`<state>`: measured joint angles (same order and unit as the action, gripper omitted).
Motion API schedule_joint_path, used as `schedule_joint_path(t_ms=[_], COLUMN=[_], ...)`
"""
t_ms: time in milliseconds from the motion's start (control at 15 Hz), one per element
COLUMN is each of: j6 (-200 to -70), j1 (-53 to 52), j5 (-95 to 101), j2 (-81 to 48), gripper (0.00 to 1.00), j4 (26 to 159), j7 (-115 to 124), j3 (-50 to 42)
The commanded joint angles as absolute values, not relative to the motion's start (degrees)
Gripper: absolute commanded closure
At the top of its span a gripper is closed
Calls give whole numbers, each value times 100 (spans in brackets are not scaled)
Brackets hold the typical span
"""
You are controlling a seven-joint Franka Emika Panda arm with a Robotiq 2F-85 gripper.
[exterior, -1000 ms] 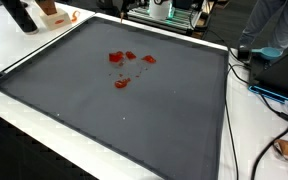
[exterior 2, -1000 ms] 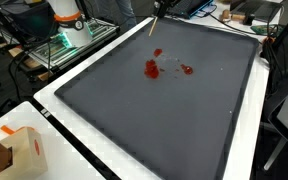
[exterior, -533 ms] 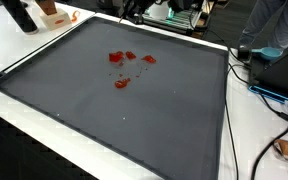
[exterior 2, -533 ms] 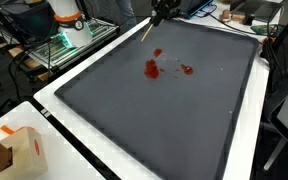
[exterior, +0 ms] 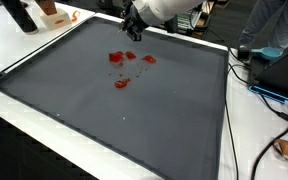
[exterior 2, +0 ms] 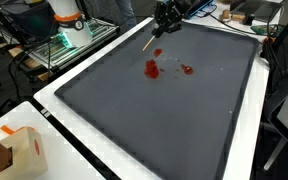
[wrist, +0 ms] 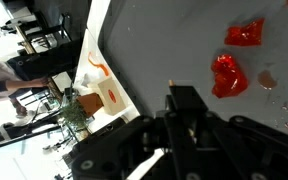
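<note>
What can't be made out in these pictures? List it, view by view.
- Gripper: dark and blurred in both exterior views; jaws open or shut, unclear.
- Thin stick: too small in an exterior view to name; the gripper hides its upper end.
- Red pieces: too small in both exterior views to identify; the wrist view's top edge cuts one off.
</note>
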<state>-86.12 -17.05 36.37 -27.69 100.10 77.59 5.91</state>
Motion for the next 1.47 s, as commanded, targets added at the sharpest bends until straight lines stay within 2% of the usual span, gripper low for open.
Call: schedule_joint_path(t_ms=[0, 1400], j6=[-8509, -9185], j1=[-1853, -1744], j5=[3744, 3568], j2=[-3069, -3420], gripper=[97, 97], j4=[9769, 9662], j7=[7834, 7236], j3=[511, 449])
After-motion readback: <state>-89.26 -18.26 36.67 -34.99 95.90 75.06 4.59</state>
